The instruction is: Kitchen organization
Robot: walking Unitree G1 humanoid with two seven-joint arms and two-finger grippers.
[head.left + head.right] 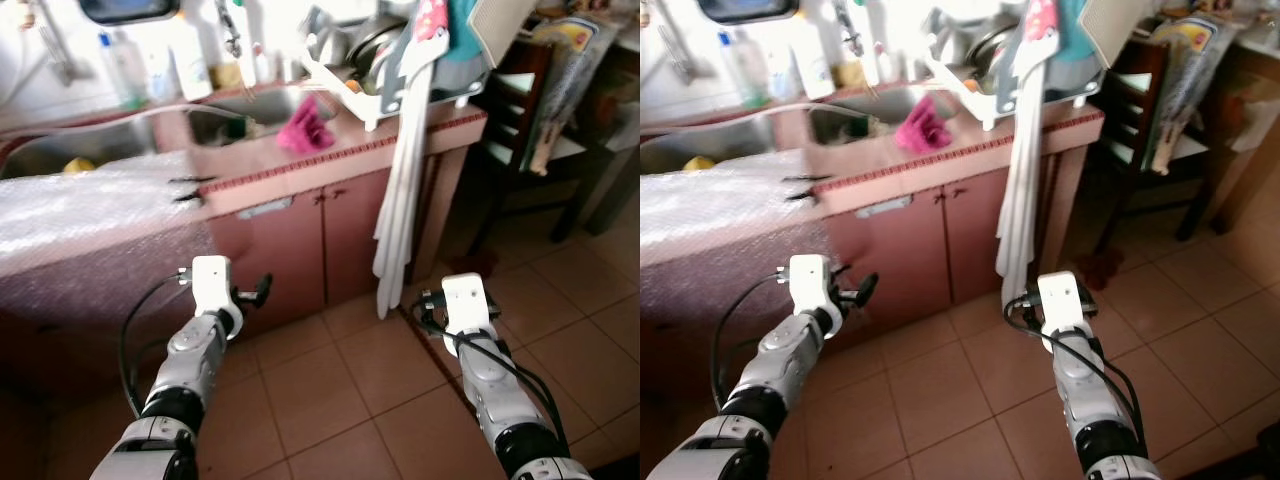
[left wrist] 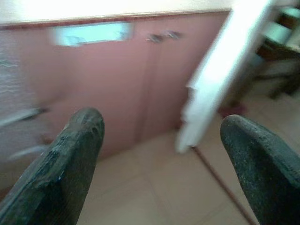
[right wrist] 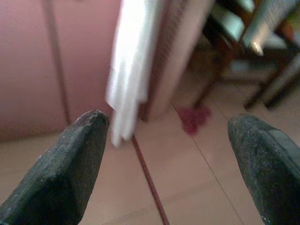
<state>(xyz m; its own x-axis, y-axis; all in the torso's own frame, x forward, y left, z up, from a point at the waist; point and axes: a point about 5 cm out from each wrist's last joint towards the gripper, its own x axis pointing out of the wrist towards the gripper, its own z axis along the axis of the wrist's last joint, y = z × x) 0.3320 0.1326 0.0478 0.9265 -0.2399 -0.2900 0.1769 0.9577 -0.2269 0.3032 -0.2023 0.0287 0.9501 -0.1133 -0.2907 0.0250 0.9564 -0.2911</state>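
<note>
1. Left gripper (image 2: 161,164) is hanging in front of the pink cabinet doors (image 1: 300,250), fingers (image 2: 61,168) spread wide apart, holding nothing, touching nothing.
2. Right gripper (image 3: 173,164) is hanging low over the tiled floor (image 1: 350,390), fingers (image 3: 70,164) also wide apart and empty, pointing toward the hanging white cloth (image 3: 129,70) and the end of the cabinet.
3. Counter (image 1: 330,155) is running across the upper part of the head views, pink top with a dark red edge strip; both arms are sitting below it and well short of it.
4. Pink rag (image 1: 305,128) is lying crumpled on the counter just beside the sink (image 1: 225,120).
5. Dish rack (image 1: 370,70) with metal pots is standing at the right end of the counter; the long white cloth is draping from it down past the cabinet front almost to the floor.
6. Bubble wrap (image 1: 90,200) is covering the left stretch of the counter and spilling over its front.
7. Bottles (image 1: 150,65) are standing behind the sink, washed out by glare.
8. Dark wooden chair (image 1: 530,120) is standing right of the cabinet, near the right arm's side.
</note>
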